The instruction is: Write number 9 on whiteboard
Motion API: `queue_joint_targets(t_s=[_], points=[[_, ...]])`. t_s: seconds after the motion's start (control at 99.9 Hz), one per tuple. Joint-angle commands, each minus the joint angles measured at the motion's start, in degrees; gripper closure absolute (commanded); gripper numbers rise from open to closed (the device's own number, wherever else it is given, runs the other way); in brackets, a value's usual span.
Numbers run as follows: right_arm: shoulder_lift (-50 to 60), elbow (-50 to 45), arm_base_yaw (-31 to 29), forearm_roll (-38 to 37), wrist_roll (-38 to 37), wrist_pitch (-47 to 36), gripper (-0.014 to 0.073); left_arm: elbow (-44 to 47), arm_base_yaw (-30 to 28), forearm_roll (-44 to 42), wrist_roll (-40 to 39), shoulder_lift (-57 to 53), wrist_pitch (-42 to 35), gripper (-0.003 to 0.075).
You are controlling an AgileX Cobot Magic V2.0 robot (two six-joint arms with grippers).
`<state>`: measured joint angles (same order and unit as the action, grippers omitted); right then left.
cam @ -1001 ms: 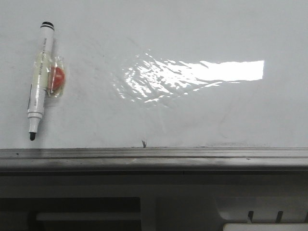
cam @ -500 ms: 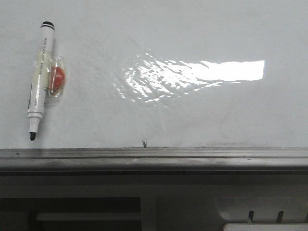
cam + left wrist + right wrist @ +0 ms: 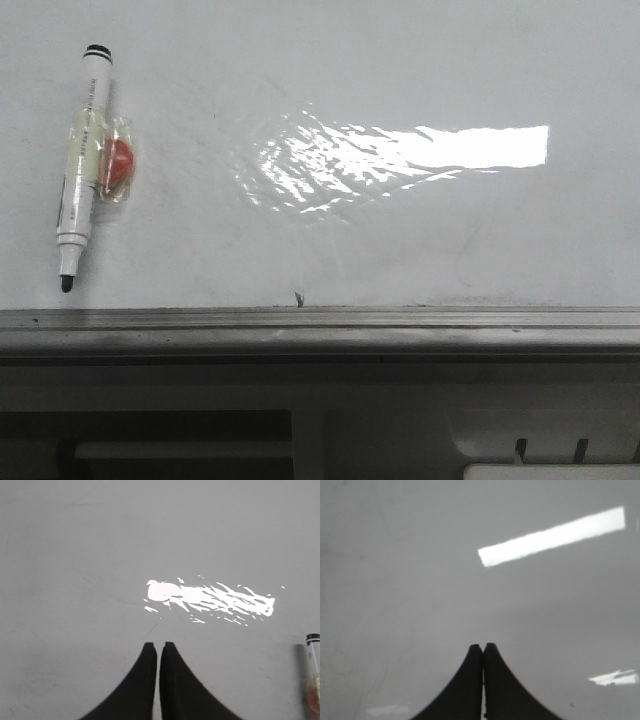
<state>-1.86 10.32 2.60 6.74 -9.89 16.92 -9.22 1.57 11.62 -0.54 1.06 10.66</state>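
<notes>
The whiteboard [image 3: 400,230] fills the front view, glossy white-grey with a bright glare patch [image 3: 420,150]. The number 9 is out of view. A white marker [image 3: 74,205] with a black tip lies on the board at the far left, and a red-orange piece [image 3: 118,165] is taped to its side. Neither gripper appears in the front view. In the left wrist view my left gripper [image 3: 158,644] hangs over bare board, shut on nothing, with the marker [image 3: 312,675] off at the frame's edge. My right gripper [image 3: 483,645] is also shut and empty over bare board.
A grey metal rail [image 3: 320,325] runs along the board's near edge, with a small dark tick mark [image 3: 298,297] just above it. Below the rail is a dark grey panel with slots [image 3: 400,430] and a pale edge [image 3: 550,470] at the bottom right.
</notes>
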Motion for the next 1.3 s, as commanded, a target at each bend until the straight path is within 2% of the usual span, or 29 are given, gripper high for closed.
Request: queue_joint_targets(t_s=[0.0,0.14,0.21,0.28,0.3,0.38,0.45,0.54,0.77,0.87,1.011,1.291], points=[[-3.4,4.4,-0.2,2.5,0.1,2.2,0.0662,-4.8,-0.3,0.2,-0.2,3.0,0.9,0.0741],[-6.5,5.7,-0.2,2.5,0.2,4.4,0.0663,-6.2,-0.3,-1.3,0.5,5.6,2.1,0.0739],[-7.1,5.7,-0.2,2.5,0.2,4.4,0.0663,-6.3,-0.3,-1.3,3.6,6.6,2.6,0.0692],[-7.2,5.7,-0.2,2.5,0.2,4.1,0.0663,-6.4,-0.3,-1.3,5.7,7.3,1.9,0.0559],[-7.2,5.7,-0.2,2.5,0.2,4.1,0.0663,-6.4,-0.3,-1.3,5.7,7.3,1.0,0.0492],[-7.2,5.7,-0.2,2.5,0.2,4.1,0.0663,-6.3,-0.3,-1.3,5.7,7.3,-1.4,0.033],[-7.2,5.7,-0.2,2.5,0.2,4.1,0.0663,-5.5,-0.3,0.1,5.6,7.3,-5.4,0.0274],[-7.2,5.7,-0.2,2.5,0.2,4.1,0.0663,-4.5,-0.1,2.1,5.6,7.3,-10.7,0.029],[-7.2,5.6,-0.2,2.5,0.2,4.4,0.0663,-4.5,3.7,1.0,6.3,8.9,-9.9,0.0303],[-7.2,5.5,-0.2,2.5,0.2,4.2,0.0663,-4.5,8.6,0.9,10.0,11.9,-9.9,0.0303],[-7.2,5.5,-0.2,2.5,0.2,4.3,0.0663,-4.5,17.5,1.1,10.1,17.7,-10.7,0.0303],[-7.2,5.5,-0.2,2.5,0.2,4.9,0.0663,-4.5,32.5,5.1,10.0,30.5,-18.2,0.0303]])
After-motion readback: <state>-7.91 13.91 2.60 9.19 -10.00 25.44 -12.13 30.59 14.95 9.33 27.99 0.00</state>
